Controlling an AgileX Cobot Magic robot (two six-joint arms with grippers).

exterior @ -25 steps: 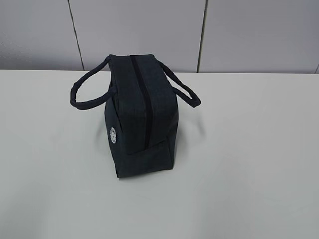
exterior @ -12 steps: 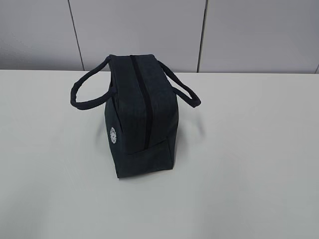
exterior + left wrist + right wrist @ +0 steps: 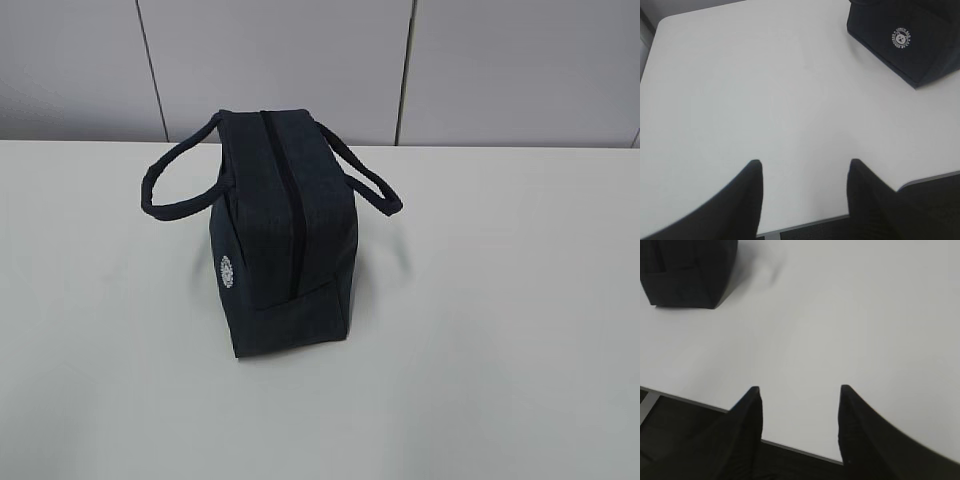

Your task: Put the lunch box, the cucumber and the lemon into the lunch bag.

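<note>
The dark navy lunch bag (image 3: pixel 285 235) stands upright near the middle of the white table (image 3: pixel 500 330), its top zipper closed and both loop handles hanging out to the sides. Its round white logo (image 3: pixel 226 271) faces left. A corner of the bag shows in the left wrist view (image 3: pixel 905 37) and in the right wrist view (image 3: pixel 687 270). My left gripper (image 3: pixel 805 162) is open and empty over the table's near edge. My right gripper (image 3: pixel 799 388) is open and empty over the near edge too. The lunch box, the cucumber and the lemon are out of view.
A grey panelled wall (image 3: pixel 300 60) runs behind the table. The table's front edge (image 3: pixel 810 224) shows under the left gripper and, in the right wrist view, the same edge (image 3: pixel 800 450) shows under the right one.
</note>
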